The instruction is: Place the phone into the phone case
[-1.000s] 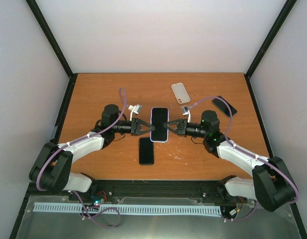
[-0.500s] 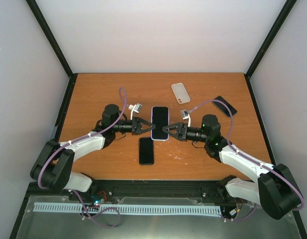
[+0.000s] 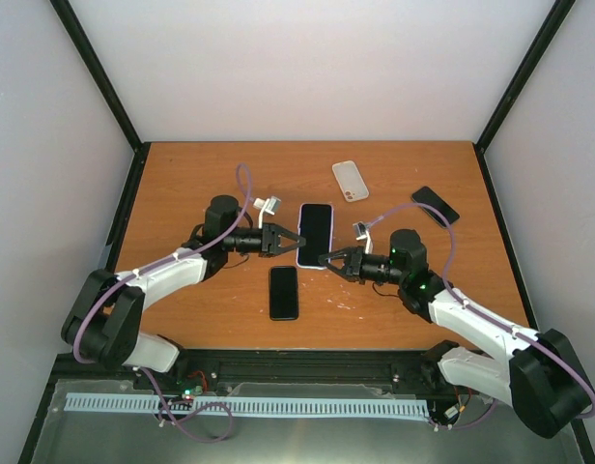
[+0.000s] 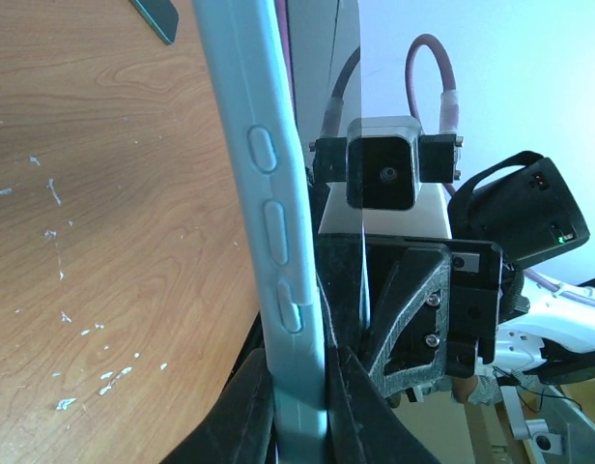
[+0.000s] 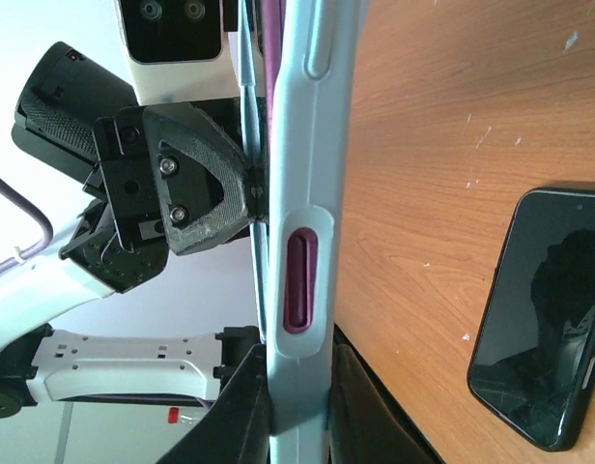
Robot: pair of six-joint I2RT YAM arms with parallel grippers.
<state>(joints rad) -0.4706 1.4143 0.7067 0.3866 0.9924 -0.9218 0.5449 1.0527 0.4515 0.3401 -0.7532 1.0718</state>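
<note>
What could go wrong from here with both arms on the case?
1. The left end effector and right end effector each pinch only a thin edge of the case. An uneven pull could twist it or let it slip.
2. A black phone lies on the table close by. A slip or a swing could knock it.

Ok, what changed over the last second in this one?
The cased phone shifted slightly right and toward the far side. The left gripper followed it rightward. The right gripper dropped back and now grips closer to the phone's near corner. Both sets of jaws remain clamped on its edges, and nothing was let go. The black phone, white case and dark phone did not move.
</note>
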